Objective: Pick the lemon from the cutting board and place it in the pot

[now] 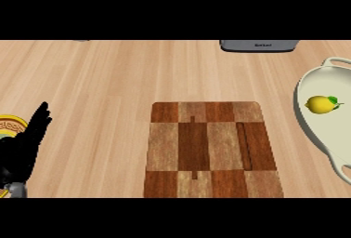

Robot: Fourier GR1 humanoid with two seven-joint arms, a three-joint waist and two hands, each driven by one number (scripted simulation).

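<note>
Lemon (321, 104) lying inside white pot (312, 125), far right.
Checkered cutting board (212, 149) sitting bare at centre; left hand (24, 142) resting at left edge, fingers straight, grasping nothing.

The counter (96, 79) was pale wood with fine straight grain, smooth and matt. The board (212, 151) was a patchwork of darker and lighter wood blocks, its grain plain to see. The pot (316, 135) looked like cream enamel or ceramic, smooth with a soft sheen. The lemon (319, 104) had a glossy yellow skin. The left hand (24, 144) was matt black.
</note>
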